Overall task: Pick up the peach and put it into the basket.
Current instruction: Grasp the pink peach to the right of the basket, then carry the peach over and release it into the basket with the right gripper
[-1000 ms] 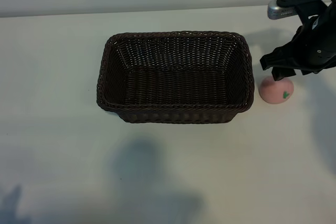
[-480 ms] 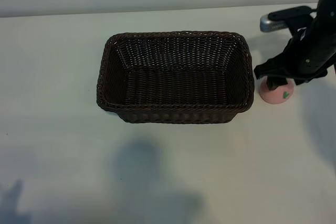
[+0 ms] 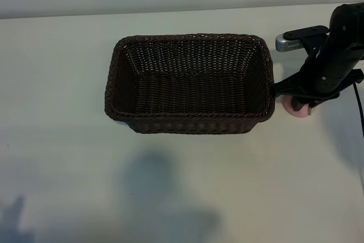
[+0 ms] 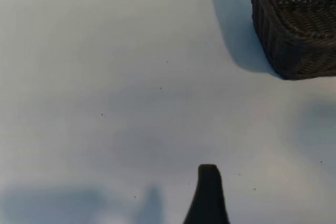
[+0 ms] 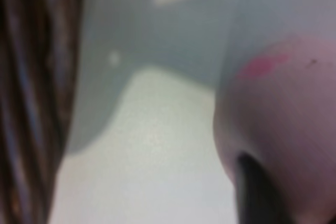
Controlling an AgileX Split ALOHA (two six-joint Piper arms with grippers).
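The pink peach (image 3: pixel 297 110) sits on the white table just right of the basket (image 3: pixel 187 37), mostly hidden under my right gripper (image 3: pixel 304 105). Close up in the right wrist view, the peach (image 5: pixel 283 108) fills one side and a dark finger (image 5: pixel 257 192) presses against its skin; the gripper is shut on it. The dark brown wicker basket holds nothing, and its wall (image 5: pixel 31 103) stands close beside the peach. My left arm is out of the exterior view. One finger (image 4: pixel 208 195) of the open left gripper hangs over bare table, away from a basket corner (image 4: pixel 294 30).
The white table (image 3: pixel 68 169) spreads wide to the left of and in front of the basket. Only a narrow gap separates the basket's right wall from the peach. Shadows lie on the table's near side.
My right gripper has come down over the peach and closed on it; a second ago it hovered open just above. The peach, once mostly visible, is now nearly covered. The basket has not moved.
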